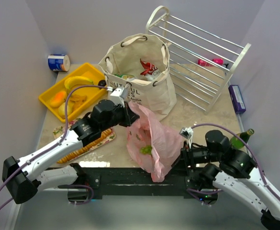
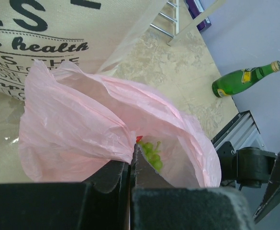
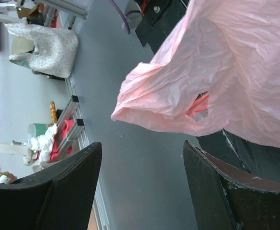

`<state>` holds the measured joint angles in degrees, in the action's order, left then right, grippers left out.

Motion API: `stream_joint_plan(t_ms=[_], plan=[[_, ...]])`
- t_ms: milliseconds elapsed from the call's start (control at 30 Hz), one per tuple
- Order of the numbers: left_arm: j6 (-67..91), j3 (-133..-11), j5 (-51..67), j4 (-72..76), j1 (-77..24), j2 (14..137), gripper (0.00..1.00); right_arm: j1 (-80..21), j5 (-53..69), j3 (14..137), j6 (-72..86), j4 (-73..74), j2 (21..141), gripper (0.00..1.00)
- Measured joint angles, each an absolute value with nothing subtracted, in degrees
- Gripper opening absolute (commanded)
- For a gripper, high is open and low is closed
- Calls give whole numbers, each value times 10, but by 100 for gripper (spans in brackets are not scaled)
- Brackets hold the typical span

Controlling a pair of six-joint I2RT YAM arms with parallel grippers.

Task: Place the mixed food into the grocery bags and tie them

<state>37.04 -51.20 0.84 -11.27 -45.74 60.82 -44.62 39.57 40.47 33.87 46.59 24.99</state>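
Left gripper (image 2: 131, 154) is pinching the rim of the pink plastic bag (image 2: 82, 129), jaws clamped tight on the film. Bag is sitting between the two grippers at the near edge of the table (image 1: 197, 120), just in front of the canvas tote (image 1: 140, 91). Right gripper (image 3: 142, 158) is gaping wide, gripping nothing, with bag film hanging just beyond its fingertips. The left wrist view and the top view are showing clearly the green grapes (image 2: 151, 154) inside the bag. Only the top view is showing a red packet (image 1: 147, 67) in the tote.

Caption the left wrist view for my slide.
Left pincer pinches the rim of the pink bag, green grapes inside, canvas tote behind.
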Motion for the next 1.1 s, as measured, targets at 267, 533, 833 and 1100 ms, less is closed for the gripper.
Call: stream_joint_plan(t_ms=[267,533,833,1100], plan=[[369,-533,17,-113,-443,642,0,-447,382,377,345,396,237,73],[369,-539,27,-114,-425,665,0,-472,380,354,345,350,241,74],[369,-539,34,-113,-402,667,0,-602,298,337,347,275,294,75],[362,-543,48,-121,-388,666,0,-768,151,324,378,209,341,75]])
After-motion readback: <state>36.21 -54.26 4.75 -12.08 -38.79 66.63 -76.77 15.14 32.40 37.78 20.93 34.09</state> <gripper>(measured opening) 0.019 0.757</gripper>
